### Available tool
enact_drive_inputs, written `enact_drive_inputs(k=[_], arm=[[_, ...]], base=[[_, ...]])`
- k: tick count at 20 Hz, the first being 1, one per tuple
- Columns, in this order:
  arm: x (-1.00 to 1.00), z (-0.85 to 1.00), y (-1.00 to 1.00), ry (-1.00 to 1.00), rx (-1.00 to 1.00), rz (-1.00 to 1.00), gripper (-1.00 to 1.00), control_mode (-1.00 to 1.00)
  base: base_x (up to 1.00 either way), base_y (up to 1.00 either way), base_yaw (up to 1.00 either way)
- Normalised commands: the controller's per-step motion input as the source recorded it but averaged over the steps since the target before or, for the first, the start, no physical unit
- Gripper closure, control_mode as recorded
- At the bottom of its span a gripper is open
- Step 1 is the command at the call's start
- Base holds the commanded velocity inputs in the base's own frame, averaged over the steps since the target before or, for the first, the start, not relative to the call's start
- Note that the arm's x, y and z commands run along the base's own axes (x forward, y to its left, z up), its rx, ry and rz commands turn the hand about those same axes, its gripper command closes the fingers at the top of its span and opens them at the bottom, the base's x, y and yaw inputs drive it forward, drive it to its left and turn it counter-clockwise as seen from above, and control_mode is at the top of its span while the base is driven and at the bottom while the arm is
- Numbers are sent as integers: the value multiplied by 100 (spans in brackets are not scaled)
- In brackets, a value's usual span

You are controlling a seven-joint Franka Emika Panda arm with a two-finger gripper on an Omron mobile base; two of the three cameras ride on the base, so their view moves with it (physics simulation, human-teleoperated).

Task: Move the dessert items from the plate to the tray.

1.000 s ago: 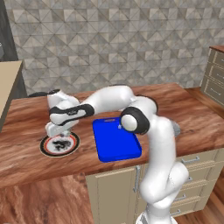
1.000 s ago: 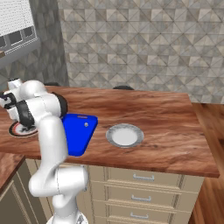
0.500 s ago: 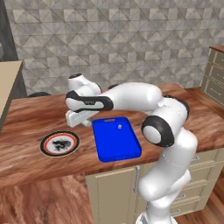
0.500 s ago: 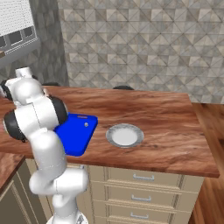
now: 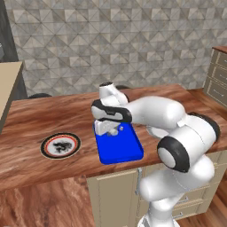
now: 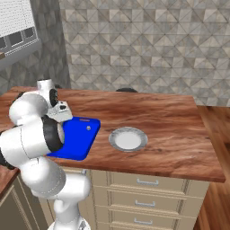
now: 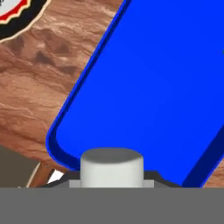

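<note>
The blue tray (image 5: 119, 146) lies near the counter's front edge, and the dark-rimmed plate (image 5: 60, 145) sits to its left. My gripper (image 5: 107, 131) hangs over the tray's far left part, pointing down. In the hand view the gripper (image 7: 112, 183) is shut on a stubby pale grey dessert item (image 7: 112, 164), held above the tray (image 7: 153, 87) near one rounded corner. The plate's rim (image 7: 17, 13) shows at the top left. A small pale object lies in the tray near its far end. I cannot make out morsels on the plate.
A white round dish (image 6: 128, 139) with a grey patterned rim sits on the wooden counter (image 6: 170, 121) to the right of the tray. A tiled wall (image 5: 124, 40) backs the counter. Drawers and cabinet fronts (image 6: 143, 197) run below the front edge.
The arm has swung right from above the plate to above the tray, carrying the pale lump. Plate, tray and dish have stayed in place.
</note>
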Motion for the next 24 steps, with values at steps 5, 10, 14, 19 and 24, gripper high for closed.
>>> enact_drive_inputs(k=[5, 10, 14, 19, 24], arm=[[74, -27, -43, 0, -5, -10, 100, -100], [76, -35, 0, 0, 0, 0, 100, -100], [57, -36, 0, 0, 0, 0, 100, -100], [27, -41, 0, 0, 0, -3, 100, -100], [0, -45, 0, 0, 0, -6, 100, -100]], base=[[0, 0, 0], [0, 0, 0], [0, 0, 0], [0, 0, 0], [0, 0, 0]])
